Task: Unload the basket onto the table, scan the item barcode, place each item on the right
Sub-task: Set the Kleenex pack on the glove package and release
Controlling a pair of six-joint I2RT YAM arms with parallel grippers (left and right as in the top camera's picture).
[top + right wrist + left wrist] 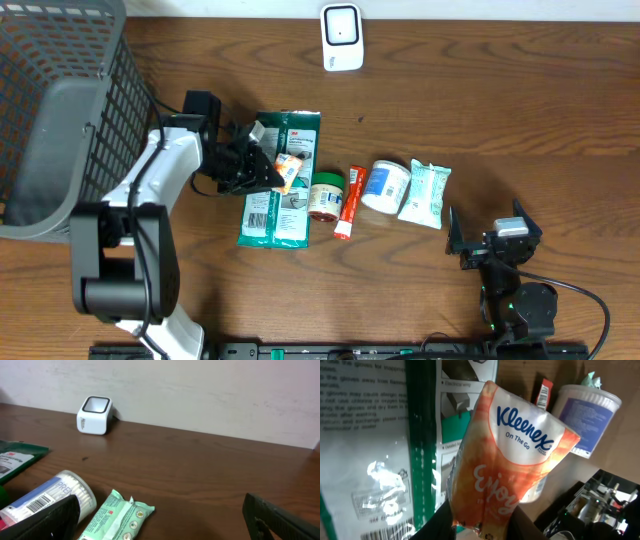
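Observation:
My left gripper point(270, 172) is shut on an orange and white Kleenex tissue pack point(290, 170), held over the green package. In the left wrist view the pack point(515, 460) fills the middle, its lower end pinched in the gripper point(482, 527) between the black fingers point(445, 525). No barcode shows on the pack's visible face. The white scanner point(342, 38) stands at the table's far edge, also visible in the right wrist view point(94, 415). My right gripper point(490, 232) rests open near the front right, nothing between its fingers point(45, 520).
One green glove package lies under the left gripper. To its right lie a small jar point(326, 195), a red tube point(350, 200), a white cotton-swab tub point(385, 185) and a mint wipes pack point(426, 193). A grey mesh basket point(60, 110) fills the left.

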